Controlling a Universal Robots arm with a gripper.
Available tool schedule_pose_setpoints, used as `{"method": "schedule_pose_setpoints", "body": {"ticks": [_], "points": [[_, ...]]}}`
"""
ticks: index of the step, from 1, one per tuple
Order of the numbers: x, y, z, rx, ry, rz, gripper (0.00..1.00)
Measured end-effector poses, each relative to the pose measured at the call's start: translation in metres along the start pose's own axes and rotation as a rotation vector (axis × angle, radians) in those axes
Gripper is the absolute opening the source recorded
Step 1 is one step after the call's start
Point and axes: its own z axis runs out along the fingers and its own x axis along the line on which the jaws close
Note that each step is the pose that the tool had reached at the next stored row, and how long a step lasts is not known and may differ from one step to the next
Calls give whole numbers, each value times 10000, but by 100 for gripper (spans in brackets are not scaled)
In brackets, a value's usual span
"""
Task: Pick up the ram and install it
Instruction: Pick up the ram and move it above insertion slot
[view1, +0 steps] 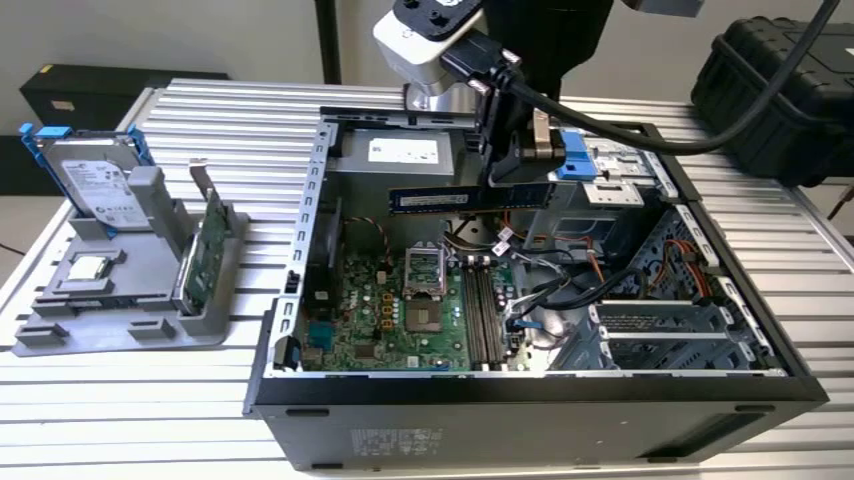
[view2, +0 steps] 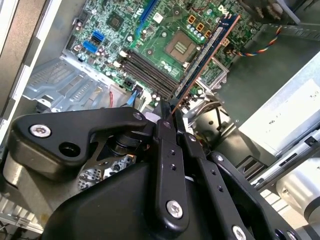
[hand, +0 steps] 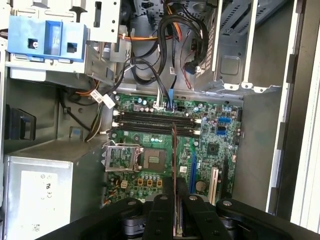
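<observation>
A ribbed metal table (view1: 227, 120) carries an open computer case (view1: 534, 415) and a grey holder (view1: 107, 300).

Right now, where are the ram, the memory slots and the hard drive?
ram (view1: 447, 199), exterior view, middle of its blue face.
memory slots (hand: 150, 122), first wrist view, middle of the black slots.
hard drive (view1: 100, 182), exterior view, its silver labelled face.
</observation>
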Motion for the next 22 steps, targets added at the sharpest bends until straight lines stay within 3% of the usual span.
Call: {"method": "schedule_pose_setpoints", "body": {"ticks": [22], "points": [[-10, 134, -1, 7, -14, 270, 0]]}}
